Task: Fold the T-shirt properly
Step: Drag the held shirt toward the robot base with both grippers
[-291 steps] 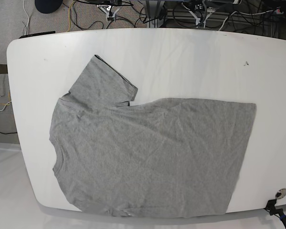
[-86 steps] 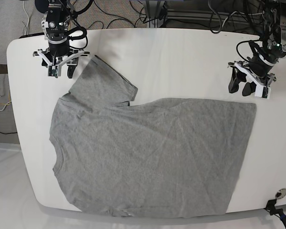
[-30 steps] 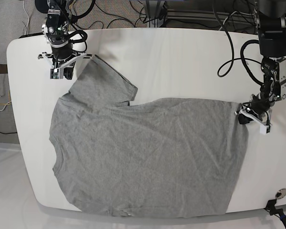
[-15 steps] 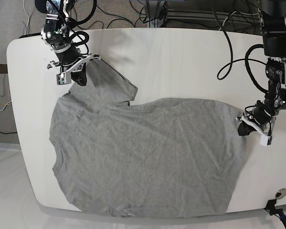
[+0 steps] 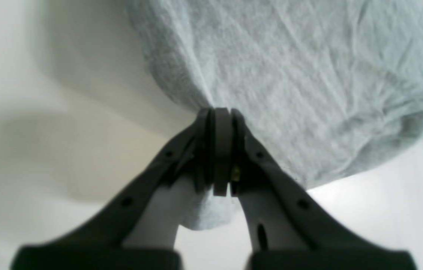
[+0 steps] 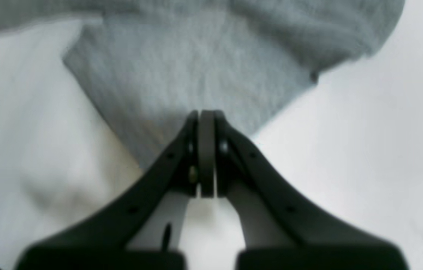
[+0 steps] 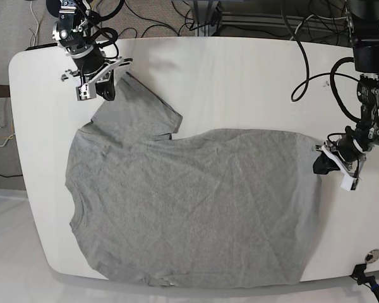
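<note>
Only the left hand clamped on cloth. Left hand [image 5: 222, 150], fingers pressed together, pinching the hem corner of the grey T-shirt [image 7: 189, 202]; fabric bunched just ahead of the fingertips and a small flap hanging beneath them. Right hand [image 6: 206, 150] likewise pinched shut, but empty, above the outer edge of the sleeve [image 7: 136, 110], with the cloth in view beyond it. In the base view, left hand [image 7: 331, 165] at the shirt's far hem edge, right hand [image 7: 95, 85] at the sleeve tip; rest of the shirt spread flat across the white surface [image 7: 240, 82] between them.

Risks from here, as a judgement: thin single-layer pinch, so a quick or uneven lift likely to let the fabric slide out of the left grip. Hands travelling at different rates once both hold cloth likely to skew the fold line and leave the sleeve twisted under the body. Near edge of the shirt apparently lapping over the surface's rim, so drag toward that side apt to pull it off.

Hard to make out: both wrist views soft and blurred; depth of cloth between the left fingers not visible, nor whether one layer or two is caught. Second sleeve not visible in the base view, possibly over the near rim. Small dark object at the wrist view's right edge unidentifiable.
</note>
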Controlling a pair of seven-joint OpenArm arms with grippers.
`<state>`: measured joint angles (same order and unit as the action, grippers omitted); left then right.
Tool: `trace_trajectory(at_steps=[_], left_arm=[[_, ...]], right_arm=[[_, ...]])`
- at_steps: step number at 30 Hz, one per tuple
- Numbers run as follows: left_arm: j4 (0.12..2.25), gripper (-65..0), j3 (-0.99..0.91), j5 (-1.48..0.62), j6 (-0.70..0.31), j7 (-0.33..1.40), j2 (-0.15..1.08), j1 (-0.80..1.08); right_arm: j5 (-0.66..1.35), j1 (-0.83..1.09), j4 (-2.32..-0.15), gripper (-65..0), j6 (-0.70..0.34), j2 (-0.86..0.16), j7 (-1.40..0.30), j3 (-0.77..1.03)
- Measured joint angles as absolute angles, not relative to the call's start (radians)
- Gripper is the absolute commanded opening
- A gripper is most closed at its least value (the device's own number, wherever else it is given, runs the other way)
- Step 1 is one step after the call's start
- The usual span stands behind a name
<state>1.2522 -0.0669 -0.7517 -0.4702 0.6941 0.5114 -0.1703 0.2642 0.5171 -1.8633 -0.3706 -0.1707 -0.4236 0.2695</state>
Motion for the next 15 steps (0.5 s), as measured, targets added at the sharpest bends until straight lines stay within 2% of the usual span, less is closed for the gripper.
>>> trace_trajectory(at_steps=[8, 15], left_arm=[[1.331, -65.0, -0.065, -0.757, -0.472, 0.715, 0.575, -0.089], [1.326, -64.3, -0.065, -0.76, -0.48, 0.688, 0.588, -0.069]], right_arm=[[0.194, 0.668, -1.924, -65.0, -0.345, -0.169, -0.374, 0.315], [0.187, 0.673, -1.921, -64.6, -0.344, -0.166, -0.36, 0.313]])
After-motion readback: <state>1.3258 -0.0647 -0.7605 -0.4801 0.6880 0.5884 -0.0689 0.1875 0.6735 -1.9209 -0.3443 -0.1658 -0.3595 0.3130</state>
